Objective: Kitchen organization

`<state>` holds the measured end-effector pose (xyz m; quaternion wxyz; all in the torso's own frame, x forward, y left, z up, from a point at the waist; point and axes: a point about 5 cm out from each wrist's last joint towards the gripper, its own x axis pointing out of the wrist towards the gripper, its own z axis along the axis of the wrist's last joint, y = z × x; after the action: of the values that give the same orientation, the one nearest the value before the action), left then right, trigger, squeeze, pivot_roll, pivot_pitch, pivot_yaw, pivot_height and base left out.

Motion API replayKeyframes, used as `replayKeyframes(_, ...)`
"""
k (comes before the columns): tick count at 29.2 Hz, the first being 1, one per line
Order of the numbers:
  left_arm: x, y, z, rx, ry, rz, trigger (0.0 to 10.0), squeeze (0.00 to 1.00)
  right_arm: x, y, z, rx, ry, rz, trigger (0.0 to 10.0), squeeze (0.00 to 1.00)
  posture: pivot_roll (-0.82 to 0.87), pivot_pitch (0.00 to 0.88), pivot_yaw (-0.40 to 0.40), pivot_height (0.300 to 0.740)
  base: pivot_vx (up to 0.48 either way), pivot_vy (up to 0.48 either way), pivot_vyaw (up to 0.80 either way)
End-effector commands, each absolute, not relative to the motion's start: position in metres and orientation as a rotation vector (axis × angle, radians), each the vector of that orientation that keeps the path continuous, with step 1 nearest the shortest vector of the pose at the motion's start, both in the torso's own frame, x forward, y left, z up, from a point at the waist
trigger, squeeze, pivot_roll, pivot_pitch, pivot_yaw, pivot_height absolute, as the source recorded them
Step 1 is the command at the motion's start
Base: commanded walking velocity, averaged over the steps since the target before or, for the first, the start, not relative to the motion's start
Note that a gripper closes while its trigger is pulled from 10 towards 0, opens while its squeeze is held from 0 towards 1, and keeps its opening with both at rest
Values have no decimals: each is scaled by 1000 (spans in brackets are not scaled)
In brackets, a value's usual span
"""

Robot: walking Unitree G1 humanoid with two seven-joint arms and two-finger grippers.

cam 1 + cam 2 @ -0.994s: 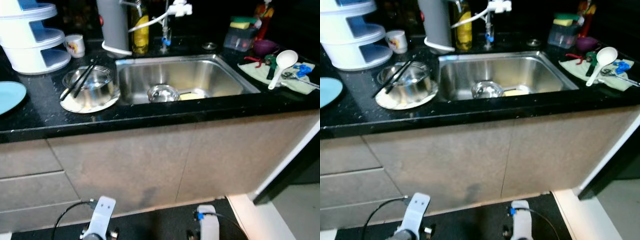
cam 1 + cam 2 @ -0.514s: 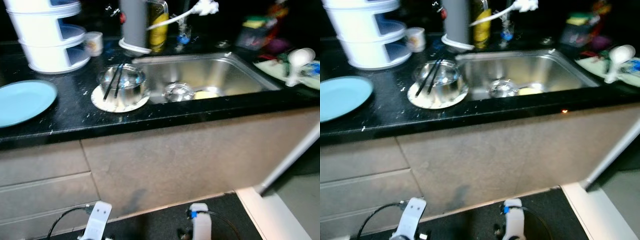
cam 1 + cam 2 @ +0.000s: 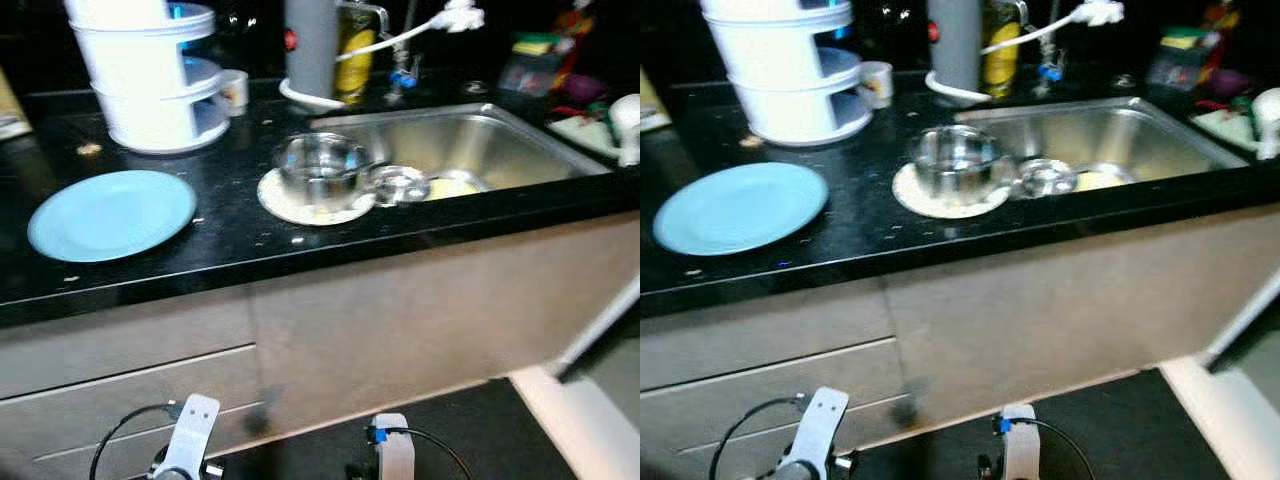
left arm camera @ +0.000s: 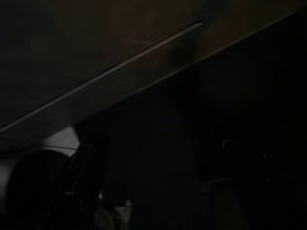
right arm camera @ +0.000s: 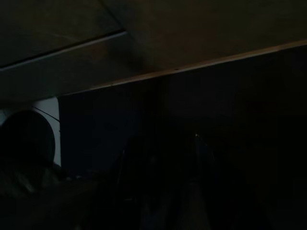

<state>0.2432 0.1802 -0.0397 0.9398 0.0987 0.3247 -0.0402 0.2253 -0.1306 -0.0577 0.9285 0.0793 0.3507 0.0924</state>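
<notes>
A black countertop [image 3: 220,255] runs across in front of me. On it lie a light blue plate [image 3: 112,213] and a steel bowl [image 3: 320,168] standing on a cream plate [image 3: 300,207]. To their right is a steel sink [image 3: 500,140] with a small steel bowl [image 3: 400,184] inside. Both arms hang low before the cabinet, the left arm [image 3: 195,440] and the right arm [image 3: 393,458]. The wrist views are very dark. My left gripper [image 4: 160,191] and right gripper [image 5: 168,187] are pale shapes before the cabinet front.
A white tiered container [image 3: 150,75], a small cup [image 3: 234,90], a grey cylinder [image 3: 312,50] and a yellow bottle [image 3: 352,45] stand along the back. A white faucet [image 3: 440,22] reaches over the sink. Drawers [image 3: 120,370] sit below the counter on the left.
The camera has swung to the left, so the whole scene has shifted right and the blue plate has come fully into view. Both arms still hang low.
</notes>
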Motion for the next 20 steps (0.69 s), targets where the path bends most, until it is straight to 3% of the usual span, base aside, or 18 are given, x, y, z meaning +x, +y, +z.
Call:
replayKeyframes(1, 238, 182, -44, 217, 689, -93, 10000, 0, 220, -132, -61, 166, 741, 176, 10000, 0, -8, 148, -21, 740, 0, 345, 0)
replayKeyframes(10, 239, 180, -44, 221, 694, -99, 10000, 0, 219, -137, -62, 159, 742, 149, 10000, 0, -12, 149, -19, 740, 0, 309, 0)
replayKeyframes(20, 237, 171, -48, 243, 712, -160, 10000, 0, 221, -143, -61, 160, 738, 126, 10000, 0, -14, 152, -19, 740, 0, 0, 0)
